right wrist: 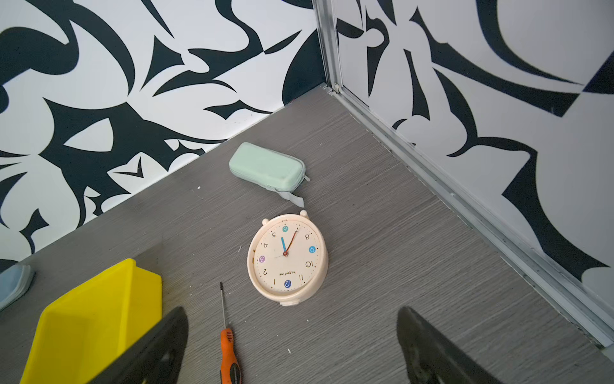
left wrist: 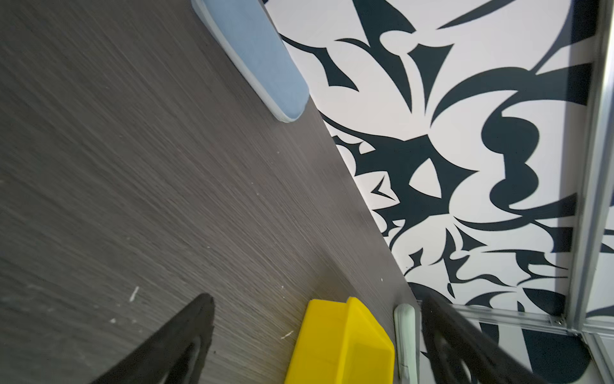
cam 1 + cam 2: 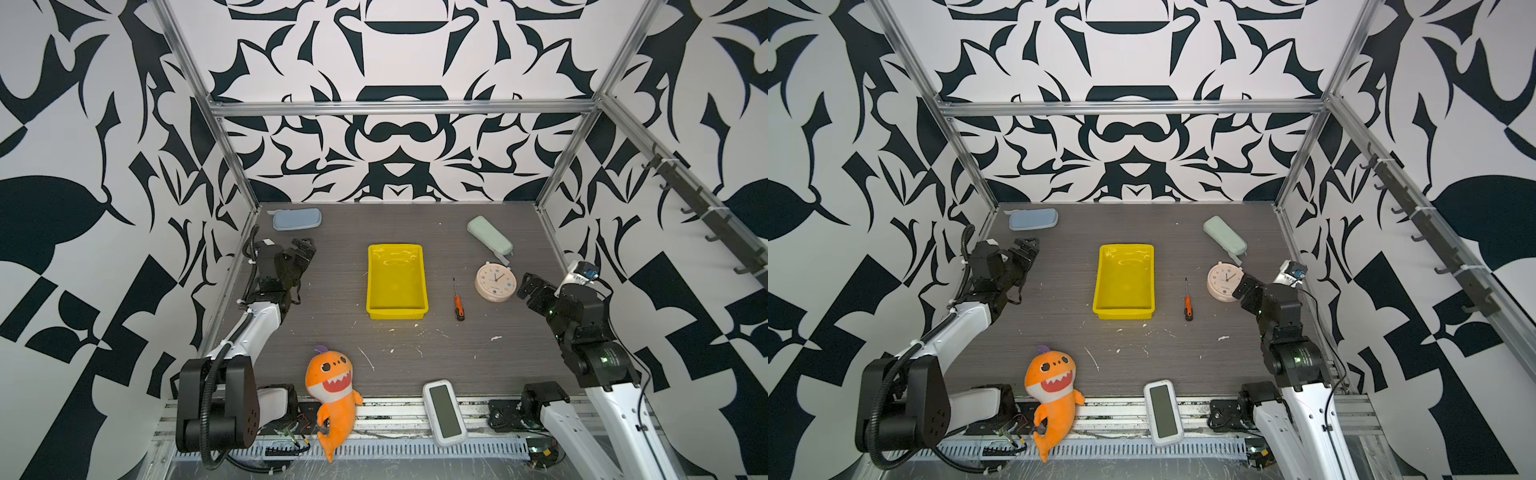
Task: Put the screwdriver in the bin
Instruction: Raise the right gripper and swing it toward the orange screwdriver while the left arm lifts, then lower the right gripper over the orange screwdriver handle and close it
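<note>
The screwdriver [image 3: 458, 303] [image 3: 1188, 305], with an orange handle and a thin dark shaft, lies flat on the table just right of the bin, shaft pointing to the back wall. The bin [image 3: 397, 313] [image 3: 1123, 314] is a shallow yellow tray near the table's middle, with nothing in it. My right gripper [image 3: 527, 284] [image 3: 1244, 284] hovers open at the right, beside the clock. In the right wrist view the screwdriver [image 1: 227, 345] lies near one finger of the right gripper [image 1: 292, 311], untouched, with the bin [image 1: 83, 332] to its left. My left gripper [image 3: 305, 245] [image 2: 317, 296] stands open at the far left, holding nothing.
A pink round clock [image 3: 495, 281] lies just right of the screwdriver. A pale green pouch [image 3: 489, 235] sits behind it, a blue-grey pouch [image 3: 297, 219] at the back left. An orange shark plush [image 3: 332, 390] and a white flat device [image 3: 444, 411] lie at the front edge.
</note>
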`<action>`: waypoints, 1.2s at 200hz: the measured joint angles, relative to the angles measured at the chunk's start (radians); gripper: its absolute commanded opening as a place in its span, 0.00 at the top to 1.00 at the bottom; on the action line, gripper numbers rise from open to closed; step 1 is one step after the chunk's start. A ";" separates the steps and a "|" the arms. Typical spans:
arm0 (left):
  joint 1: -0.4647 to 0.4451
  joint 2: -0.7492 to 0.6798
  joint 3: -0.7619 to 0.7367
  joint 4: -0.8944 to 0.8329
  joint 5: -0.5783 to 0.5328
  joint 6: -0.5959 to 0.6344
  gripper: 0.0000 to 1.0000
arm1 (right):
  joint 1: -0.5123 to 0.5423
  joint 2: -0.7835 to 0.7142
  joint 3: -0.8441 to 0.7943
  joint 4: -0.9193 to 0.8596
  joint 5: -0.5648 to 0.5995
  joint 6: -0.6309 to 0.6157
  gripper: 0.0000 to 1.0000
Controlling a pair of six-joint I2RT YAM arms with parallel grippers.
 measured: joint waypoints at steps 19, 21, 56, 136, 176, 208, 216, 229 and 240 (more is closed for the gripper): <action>-0.016 -0.022 0.000 -0.034 -0.043 0.000 0.00 | 0.000 0.026 0.010 -0.041 0.044 0.018 0.01; -0.020 -0.026 -0.002 -0.042 -0.054 0.000 0.00 | 0.000 0.027 0.010 -0.045 0.050 0.021 0.02; -0.179 -0.115 -0.099 -0.092 -0.310 0.062 0.00 | 0.000 -0.039 -0.010 -0.080 0.124 0.051 0.01; -0.364 -0.014 -0.150 -0.036 -0.482 0.190 0.00 | 0.032 0.322 0.062 -0.139 -0.124 0.099 0.00; -0.365 -0.013 -0.145 -0.016 -0.478 0.183 0.00 | 0.160 0.523 0.102 -0.121 -0.274 0.134 0.01; -0.365 -0.013 -0.145 -0.011 -0.478 0.164 0.00 | 0.307 0.738 0.234 -0.097 -0.253 0.140 0.18; -0.365 -0.015 -0.145 -0.017 -0.481 0.157 0.00 | 0.325 0.773 0.253 -0.075 -0.244 0.145 0.29; -0.365 -0.022 -0.145 -0.024 -0.493 0.143 0.00 | 0.332 0.806 0.255 -0.043 -0.237 0.159 0.37; -0.365 -0.030 -0.146 -0.023 -0.504 0.133 0.00 | 0.332 0.829 0.254 -0.032 -0.230 0.177 0.38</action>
